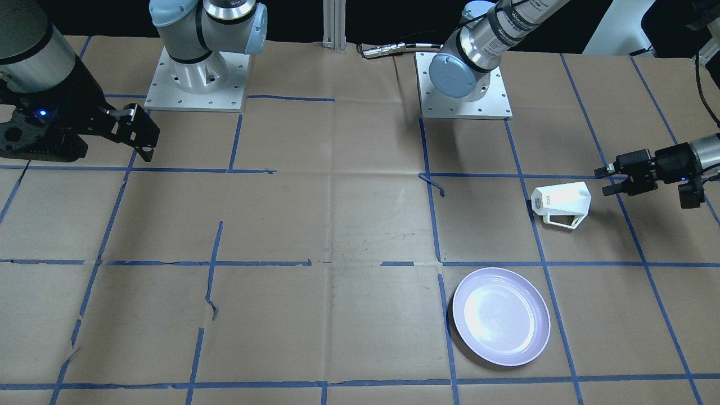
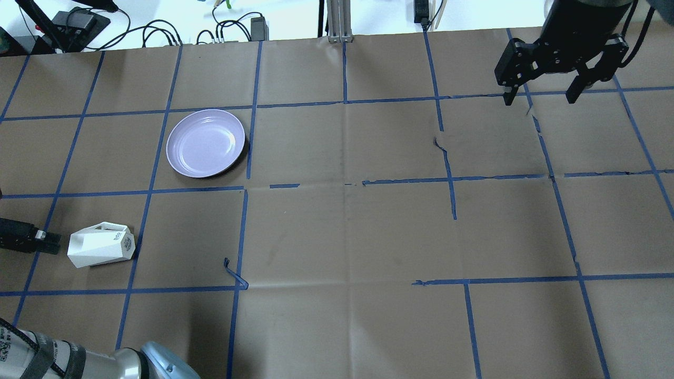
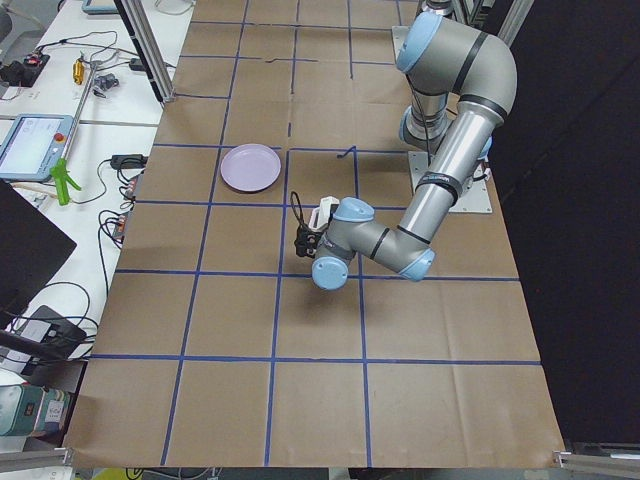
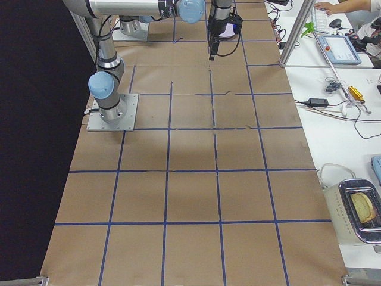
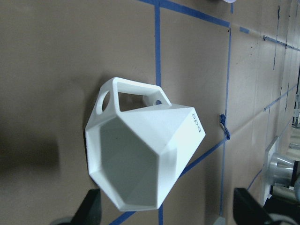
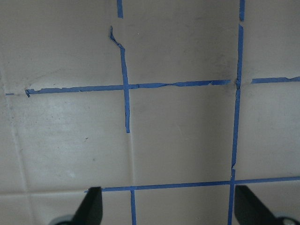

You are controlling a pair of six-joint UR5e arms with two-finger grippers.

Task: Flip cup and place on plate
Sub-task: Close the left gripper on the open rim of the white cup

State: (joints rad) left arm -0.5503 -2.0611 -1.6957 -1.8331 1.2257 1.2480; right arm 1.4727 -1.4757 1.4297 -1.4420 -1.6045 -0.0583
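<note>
Cup [image 5: 145, 154] lies sideways just ahead of the left pincer [image 1: 603, 181], rim toward it; jaws spread wide, probably to straddle the body.

The small white many-sided cup [image 1: 562, 202] looks smooth and dull, not shiny. The round pale purple plate [image 1: 500, 315] is glossy and bright. The surface [image 1: 349, 225] is covered in brown, creased paper with blue tape lines [image 1: 169, 262].

Nothing legible — cup [image 5: 154, 145] print, left-arm band [image 1: 509, 25] lettering blurred.
</note>
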